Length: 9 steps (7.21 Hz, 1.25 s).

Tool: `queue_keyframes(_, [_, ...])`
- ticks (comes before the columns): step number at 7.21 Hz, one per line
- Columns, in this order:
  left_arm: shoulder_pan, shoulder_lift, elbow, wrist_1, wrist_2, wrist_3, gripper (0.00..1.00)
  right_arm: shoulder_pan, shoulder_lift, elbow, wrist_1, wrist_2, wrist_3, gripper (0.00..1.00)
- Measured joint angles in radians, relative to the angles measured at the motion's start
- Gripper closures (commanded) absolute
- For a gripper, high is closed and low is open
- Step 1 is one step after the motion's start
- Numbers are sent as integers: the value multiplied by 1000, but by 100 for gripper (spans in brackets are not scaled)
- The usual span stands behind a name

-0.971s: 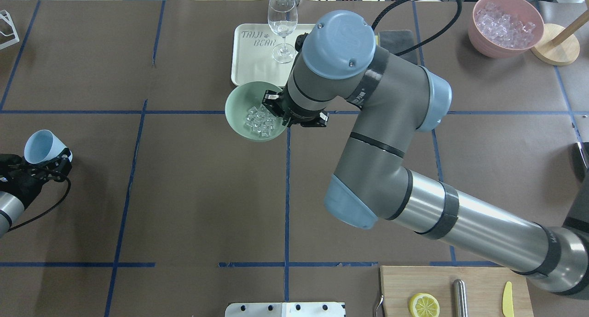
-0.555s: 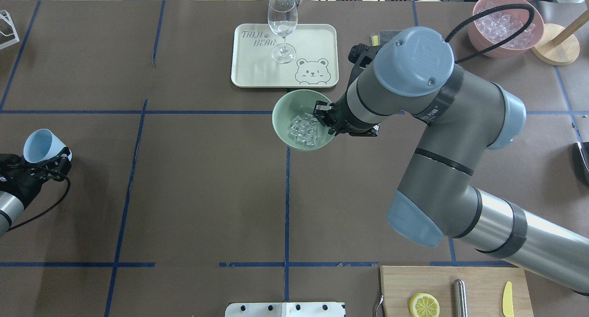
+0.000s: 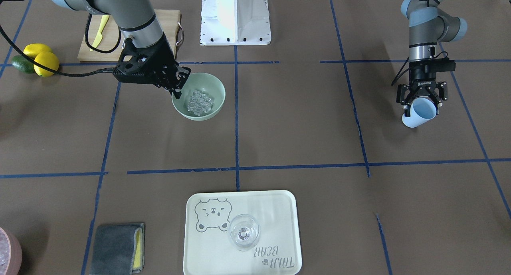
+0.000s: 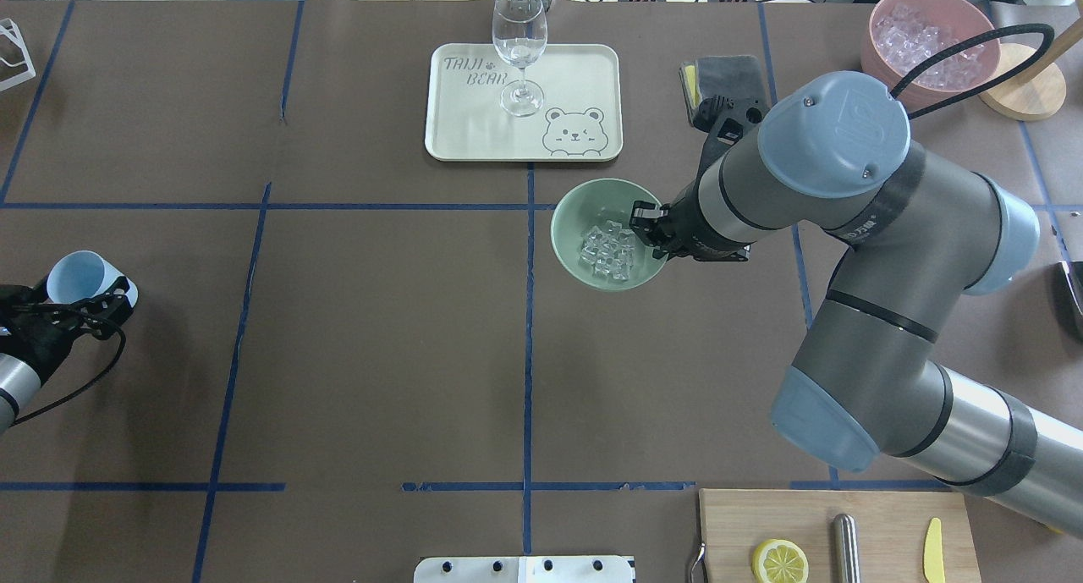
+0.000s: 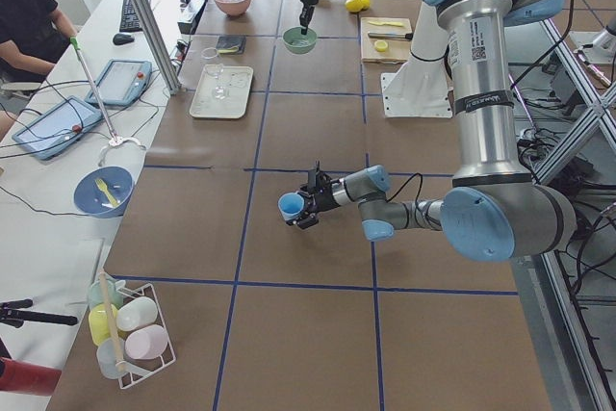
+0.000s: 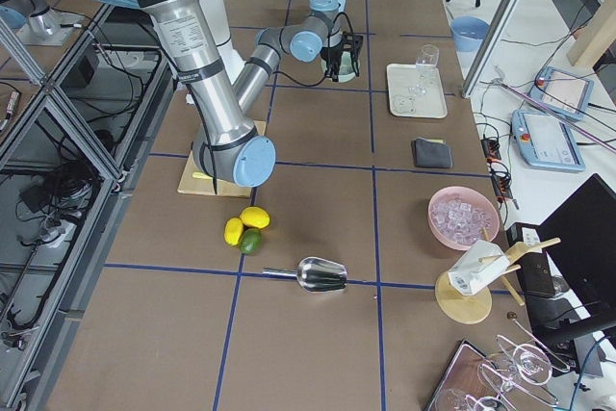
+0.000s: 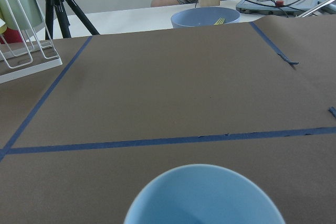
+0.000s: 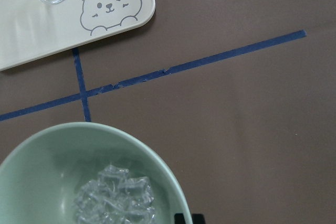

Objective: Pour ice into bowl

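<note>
The pale mint-green bowl (image 4: 575, 212) sits right of the table's centre line, just in front of the tray. Several clear ice cubes (image 4: 607, 251) lie in it. My right gripper (image 4: 650, 228) is shut on the bowl's right rim. The front-facing view shows the same grip (image 3: 177, 93) on the bowl (image 3: 214, 88) with its ice (image 3: 199, 101). The right wrist view shows the bowl (image 8: 58, 150) and ice (image 8: 115, 200) below the camera. My left gripper (image 4: 93, 302) is open around an empty, tilted blue cup (image 4: 78, 277) at the far left, also in the left wrist view (image 7: 205, 195).
A cream bear tray (image 4: 584, 75) with a wine glass (image 4: 519, 50) stands at the back centre. A grey cloth (image 4: 732, 68) and a pink container of ice (image 4: 929, 46) are back right. A cutting board (image 4: 880, 515) with a lemon slice is front right.
My right arm has carried the bowl with its ice to the right and a little nearer, away from the tray's front edge. The left gripper with the cup has barely shifted.
</note>
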Motion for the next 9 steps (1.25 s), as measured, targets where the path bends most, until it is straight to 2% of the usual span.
queue_keyframes(4, [-6, 19, -52, 3, -4, 12, 0, 2, -35, 21, 0, -1, -2, 100])
queue_keyframes(9, [-31, 54, -172, 8, -9, 173, 0, 4, -173, 111, 8, -10, -29, 100])
